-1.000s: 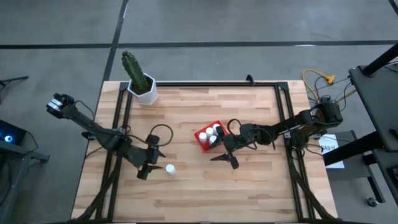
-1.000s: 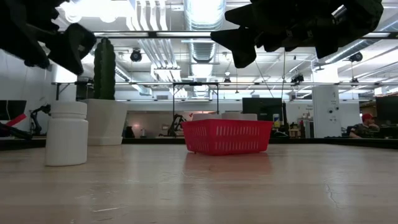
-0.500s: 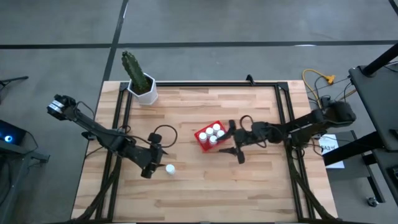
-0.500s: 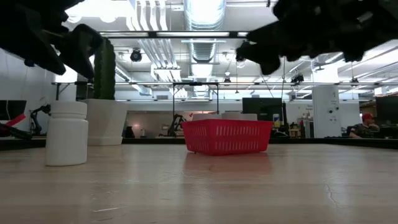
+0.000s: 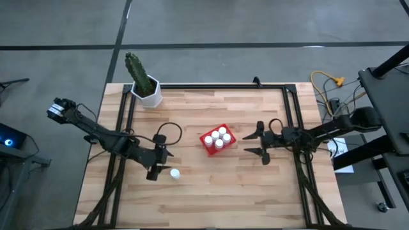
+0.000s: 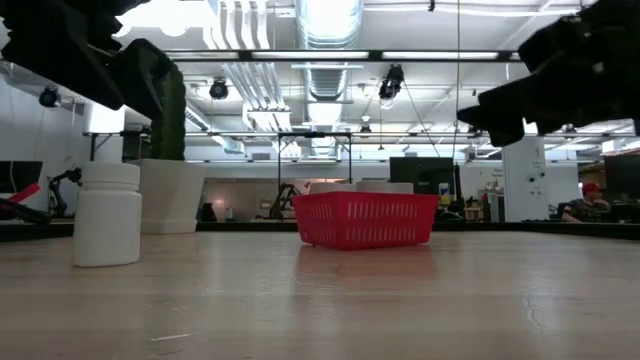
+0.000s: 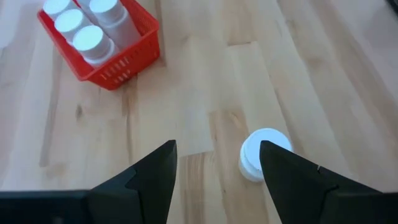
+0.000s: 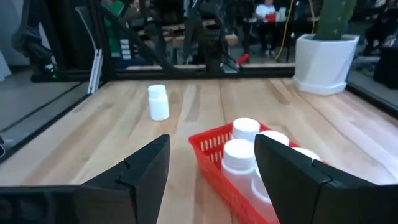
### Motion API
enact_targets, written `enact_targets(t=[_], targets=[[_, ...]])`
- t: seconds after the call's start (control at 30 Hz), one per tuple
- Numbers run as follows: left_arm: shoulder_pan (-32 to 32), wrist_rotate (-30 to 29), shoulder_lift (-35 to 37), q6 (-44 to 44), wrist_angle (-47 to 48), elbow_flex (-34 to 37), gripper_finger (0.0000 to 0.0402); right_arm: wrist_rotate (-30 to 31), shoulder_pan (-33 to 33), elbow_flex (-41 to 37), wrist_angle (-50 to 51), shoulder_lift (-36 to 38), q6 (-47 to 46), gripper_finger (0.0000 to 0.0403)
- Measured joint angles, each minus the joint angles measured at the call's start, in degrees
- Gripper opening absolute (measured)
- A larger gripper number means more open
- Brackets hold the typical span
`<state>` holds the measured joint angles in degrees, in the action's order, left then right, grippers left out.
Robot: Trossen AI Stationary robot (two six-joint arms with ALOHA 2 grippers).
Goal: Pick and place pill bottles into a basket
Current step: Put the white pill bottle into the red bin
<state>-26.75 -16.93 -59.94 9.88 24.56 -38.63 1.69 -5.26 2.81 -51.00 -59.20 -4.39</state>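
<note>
The red basket [image 5: 216, 140] stands on the table's middle with several white pill bottles upright in it; it also shows in the low view [image 6: 365, 220], the left wrist view [image 7: 118, 59] and the right wrist view [image 8: 217, 168]. One more pill bottle [image 5: 174, 173] stands upright on its base on the wood left of the basket and nearer the table's near edge; it also shows in the low view [image 6: 107, 214], the left wrist view [image 7: 264, 153] and the right wrist view [image 8: 158, 102]. My left gripper [image 5: 158, 167] is open just left of it, above the table. My right gripper [image 5: 254, 143] is open and empty, right of the basket.
A white hexagonal pot with a green cactus [image 5: 144, 83] stands at the table's far left corner. A black frame [image 5: 211, 86] runs along the table's far and side edges. Bare wood lies between the lone bottle and the basket.
My right gripper has drawn back from the basket toward the table's right edge, open all the while. My left gripper has moved a little toward the lone bottle. The bottles and the basket have stayed put.
</note>
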Motion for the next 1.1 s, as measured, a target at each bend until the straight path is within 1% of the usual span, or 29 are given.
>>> enact_targets(t=[0.07,0.2,0.27,0.4,0.5,0.57,0.7,0.8,0.93,1.1], targets=[[0.6,1.3,0.0,0.4,0.0,-0.2,0.0212,0.1,0.0,-2.4,-0.8,2.0,0.2,0.0224],[1.6,3.8,0.0,1.8,1.3,-1.3,0.0212,0.0,-0.1,-2.3,0.7,4.8,-0.1,0.0224],[2.1,5.8,-0.1,2.6,4.6,-2.8,0.0212,0.1,-0.1,-2.3,1.5,5.2,0.1,0.0224],[2.4,6.7,-1.8,4.8,10.9,-6.7,0.0212,0.0,-0.1,-2.3,1.6,5.5,0.5,0.0224],[2.4,10.7,-5.2,4.8,12.1,-10.0,0.0212,0.0,-0.1,-2.3,1.3,5.2,0.6,0.0224],[2.4,12.2,-8.4,4.6,15.8,-13.0,0.0212,0.0,-0.1,-2.3,1.6,4.9,0.5,0.0224],[2.5,12.3,-14.8,4.7,24.7,-19.7,0.0212,0.0,-0.1,-2.3,1.5,4.4,0.5,0.0224],[2.6,12.1,-18.0,4.7,26.9,-23.2,0.0212,0.0,-0.1,-2.3,1.3,4.2,0.3,0.0224],[3.1,12.2,-20.5,4.7,27.3,-25.7,0.0212,0.0,-0.1,-2.3,1.4,3.9,0.3,0.0224],[3.1,14.0,-23.2,5.4,26.5,-25.7,0.0212,-0.1,-0.1,-2.3,2.5,4.0,0.3,0.0224]])
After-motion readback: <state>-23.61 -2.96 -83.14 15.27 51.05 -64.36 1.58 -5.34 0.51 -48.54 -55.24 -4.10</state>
